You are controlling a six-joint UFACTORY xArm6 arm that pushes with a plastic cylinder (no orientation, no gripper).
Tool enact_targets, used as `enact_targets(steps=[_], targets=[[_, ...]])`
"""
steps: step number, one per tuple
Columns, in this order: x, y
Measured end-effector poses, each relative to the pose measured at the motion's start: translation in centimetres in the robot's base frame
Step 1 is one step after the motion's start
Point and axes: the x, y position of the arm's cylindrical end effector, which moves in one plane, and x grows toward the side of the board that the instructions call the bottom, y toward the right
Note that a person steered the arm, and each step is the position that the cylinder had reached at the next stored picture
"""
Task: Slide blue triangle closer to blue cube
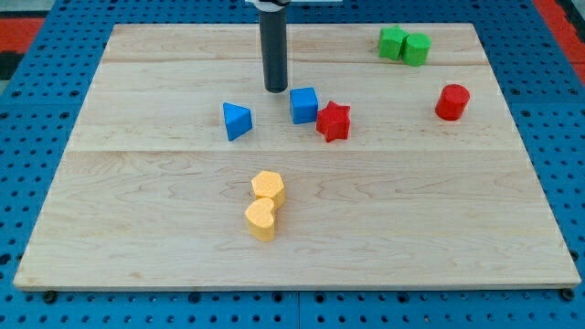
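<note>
The blue triangle (pixel 237 121) lies on the wooden board, left of centre. The blue cube (pixel 304 104) stands to its right, a short gap between them. A red star (pixel 334 122) touches the cube's right lower side. My tip (pixel 276 89) rests on the board just above and between the two blue blocks, closer to the cube's upper left corner and touching neither.
Two yellow blocks, a hexagon (pixel 268 187) and a heart (pixel 261 219), sit together toward the view's bottom. A red cylinder (pixel 452 101) stands at the right. Two green blocks (pixel 405 45) sit at the top right. The board (pixel 137 228) lies on a blue pegboard.
</note>
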Motion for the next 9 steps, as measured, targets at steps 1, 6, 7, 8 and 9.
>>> enact_targets(steps=[1, 6, 7, 8, 9], targets=[[1.6, 0.4], [2.2, -9.2], [4.8, -12.4], [5.4, -12.4], [5.4, -11.4]])
